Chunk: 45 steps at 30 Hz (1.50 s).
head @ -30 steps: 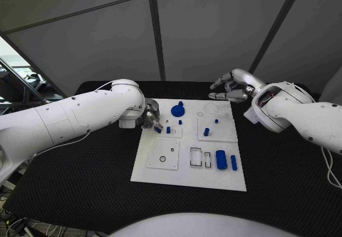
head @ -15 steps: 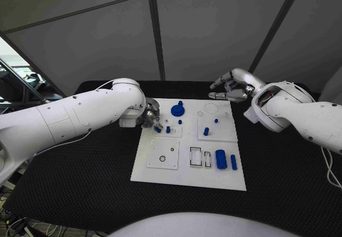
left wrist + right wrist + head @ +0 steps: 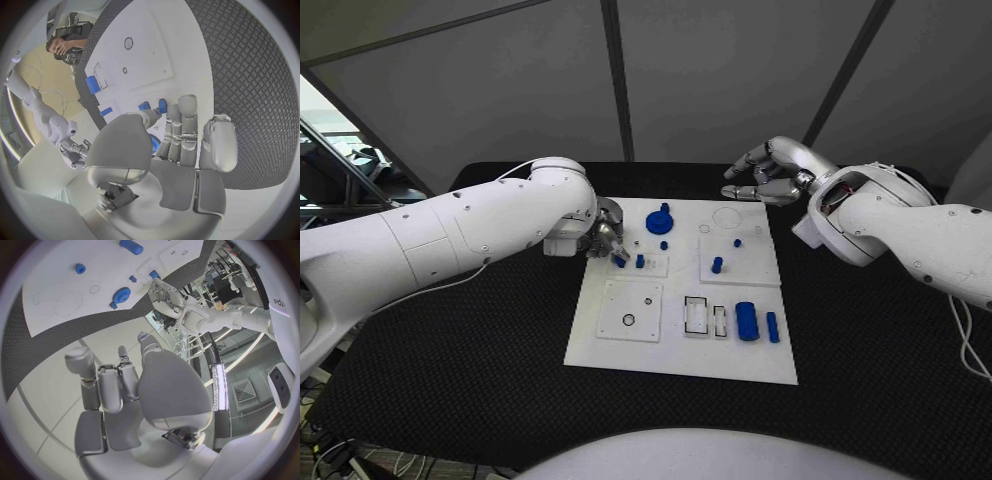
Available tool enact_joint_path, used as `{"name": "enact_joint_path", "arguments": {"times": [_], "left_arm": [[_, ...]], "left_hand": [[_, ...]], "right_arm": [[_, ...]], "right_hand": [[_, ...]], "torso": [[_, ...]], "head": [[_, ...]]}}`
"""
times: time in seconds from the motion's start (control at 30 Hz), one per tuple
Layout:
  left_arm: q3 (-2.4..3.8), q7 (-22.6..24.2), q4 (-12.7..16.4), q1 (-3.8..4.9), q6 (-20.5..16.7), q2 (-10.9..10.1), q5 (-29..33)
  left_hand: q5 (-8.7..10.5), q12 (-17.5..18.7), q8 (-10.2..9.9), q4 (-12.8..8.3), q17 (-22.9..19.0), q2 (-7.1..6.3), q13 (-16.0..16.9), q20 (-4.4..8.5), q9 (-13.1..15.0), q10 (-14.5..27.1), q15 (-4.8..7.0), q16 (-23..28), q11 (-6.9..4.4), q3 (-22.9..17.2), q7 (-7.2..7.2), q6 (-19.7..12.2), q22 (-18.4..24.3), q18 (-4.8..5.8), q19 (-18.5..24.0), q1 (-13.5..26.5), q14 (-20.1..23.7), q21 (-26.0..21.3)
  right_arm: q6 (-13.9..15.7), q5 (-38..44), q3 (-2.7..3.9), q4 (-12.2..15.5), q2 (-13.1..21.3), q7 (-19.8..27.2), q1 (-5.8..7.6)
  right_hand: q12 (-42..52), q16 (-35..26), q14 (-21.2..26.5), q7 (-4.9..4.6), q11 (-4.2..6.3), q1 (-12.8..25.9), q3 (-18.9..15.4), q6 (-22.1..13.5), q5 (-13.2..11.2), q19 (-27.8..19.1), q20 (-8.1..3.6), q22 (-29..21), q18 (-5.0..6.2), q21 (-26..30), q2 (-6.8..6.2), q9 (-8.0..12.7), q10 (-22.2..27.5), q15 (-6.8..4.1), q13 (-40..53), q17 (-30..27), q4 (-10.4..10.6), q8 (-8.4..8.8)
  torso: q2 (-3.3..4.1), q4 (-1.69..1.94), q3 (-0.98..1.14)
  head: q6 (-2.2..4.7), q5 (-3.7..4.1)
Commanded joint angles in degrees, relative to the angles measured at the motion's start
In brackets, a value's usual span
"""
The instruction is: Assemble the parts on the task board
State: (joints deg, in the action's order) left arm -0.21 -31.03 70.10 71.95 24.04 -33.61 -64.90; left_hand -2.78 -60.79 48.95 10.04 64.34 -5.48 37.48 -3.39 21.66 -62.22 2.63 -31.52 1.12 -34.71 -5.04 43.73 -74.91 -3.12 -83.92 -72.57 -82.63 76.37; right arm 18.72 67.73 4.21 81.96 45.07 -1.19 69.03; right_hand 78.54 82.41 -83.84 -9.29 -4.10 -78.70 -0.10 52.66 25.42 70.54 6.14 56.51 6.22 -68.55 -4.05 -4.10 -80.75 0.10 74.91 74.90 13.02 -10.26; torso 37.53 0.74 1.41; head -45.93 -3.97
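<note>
The white task board (image 3: 678,350) lies mid-table. My left hand (image 3: 602,238) is at the board's far-left plate, its fingertips around a small blue peg (image 3: 619,260) that stands at that plate. A second peg (image 3: 640,262) stands just right of it. In the left wrist view both pegs (image 3: 162,105) show at the tips of the left hand (image 3: 169,145). A blue gear (image 3: 659,224) sits farther back. My right hand (image 3: 769,175) hovers past the board's far-right corner, fingers loosely bent and holding nothing. The right wrist view shows the right hand (image 3: 134,385) and the gear (image 3: 120,294).
A blue peg (image 3: 717,266) stands on the far-right plate. A thick blue cylinder (image 3: 747,322) and a slim blue bar (image 3: 773,327) lie at the board's near right beside two rectangular slots (image 3: 697,316). Black matting (image 3: 459,340) surrounds the board.
The left hand and the peg at its fingertips have stayed in place. The right hand has barely moved.
</note>
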Motion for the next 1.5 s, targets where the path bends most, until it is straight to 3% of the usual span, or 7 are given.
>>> {"name": "enact_joint_path", "arguments": {"times": [0.03,0.57,0.87,1.13,1.5], "left_arm": [[-0.41,-0.78,-0.12,-0.38,0.58,0.36,-0.86],[-0.71,-0.84,-0.31,-0.46,-0.95,0.69,-1.27],[-0.72,-1.21,-0.32,-0.47,-2.9,0.31,-1.17],[-0.72,-1.34,-0.08,-0.49,-4.95,-0.31,-0.88],[-0.69,-0.78,0.25,-0.51,-7.44,-1.02,-0.44]], "left_hand": [[-0.28,-0.38,-0.09,-6.17,0.09,0.26,0.07,0.21,-0.02,-0.9,0.24,-0.22,-0.57,-6.58,0.21,-0.22,-6.55,0.1,-1.31,-0.5,-0.2,0.42],[-0.23,-0.63,-0.01,-5.49,0.08,0.45,0.38,0.18,0.22,-1.2,0.19,-0.19,-0.56,-6.53,0.31,-0.16,-6.7,0.12,-1.36,1.56,-0.33,0.54],[-0.14,-1.92,-0.74,0.68,0.72,-2.68,1.56,0.21,-0.07,-1.87,0.25,-1.58,-0.63,2.79,0.57,2.0,-7.35,0.3,-1.7,12.17,-0.92,1.31],[-0.2,-3.5,-1.1,2.29,1.22,-2.39,3.78,0.51,-0.14,-3.09,0.52,-2.7,-0.96,7.29,0.93,3.09,-8.29,0.6,-2.27,14.05,-1.45,2.68],[-0.2,-3.77,-1.27,2.85,1.26,-1.87,4.17,0.6,-0.11,-3.22,0.59,-2.73,-1.04,9.01,1.02,3.34,-8.37,0.61,-2.31,14.16,-1.5,2.73]], "right_arm": [[0.19,0.16,0.03,0.1,-0.02,0.29,0.12],[0.13,0.16,0.03,0.14,0.04,0.32,0.12],[0.17,0.16,0.03,0.12,0.1,0.38,0.12],[0.13,0.16,0.03,0.1,0.12,0.39,0.11],[0.07,0.16,0.03,-0.04,0.05,0.44,0.11]], "right_hand": [[-0.1,-0.16,-3.56,0.34,0.12,-0.19,0.17,-0.2,0.26,-0.07,-0.2,0.07,0.48,0.08,0.36,0.09,0.32,-0.43,2.71,3.3,0.03,-0.32],[-0.17,-0.24,-3.54,0.33,0.12,-0.26,0.16,-0.26,0.33,-0.12,-0.2,-0.07,0.51,0.18,0.34,0.11,0.38,-0.43,2.63,3.19,0.04,-0.33],[-0.23,-0.29,-3.53,0.33,0.11,-0.25,0.14,-0.27,0.33,-0.15,-0.2,-0.11,0.51,0.21,0.33,0.11,0.44,-0.43,2.55,3.12,0.04,-0.32],[-0.23,-0.29,-3.53,0.33,0.11,-0.25,0.14,-0.27,0.33,-0.15,-0.2,-0.11,0.51,0.21,0.33,0.11,0.44,-0.43,2.55,3.12,0.04,-0.32],[-0.23,-0.29,-3.53,0.33,0.11,-0.25,0.14,-0.27,0.33,-0.15,-0.2,-0.11,0.51,0.21,0.33,0.11,0.44,-0.43,2.55,3.12,0.04,-0.32]], "torso": [[-0.04,0.01,-0.01],[-0.04,0.05,0.02],[-0.08,0.03,0.0],[-0.04,0.08,-0.02],[-0.07,0.06,0.01]], "head": [[0.02,-0.01],[0.14,0.14],[0.27,0.14],[0.49,0.18],[0.48,0.21]]}}
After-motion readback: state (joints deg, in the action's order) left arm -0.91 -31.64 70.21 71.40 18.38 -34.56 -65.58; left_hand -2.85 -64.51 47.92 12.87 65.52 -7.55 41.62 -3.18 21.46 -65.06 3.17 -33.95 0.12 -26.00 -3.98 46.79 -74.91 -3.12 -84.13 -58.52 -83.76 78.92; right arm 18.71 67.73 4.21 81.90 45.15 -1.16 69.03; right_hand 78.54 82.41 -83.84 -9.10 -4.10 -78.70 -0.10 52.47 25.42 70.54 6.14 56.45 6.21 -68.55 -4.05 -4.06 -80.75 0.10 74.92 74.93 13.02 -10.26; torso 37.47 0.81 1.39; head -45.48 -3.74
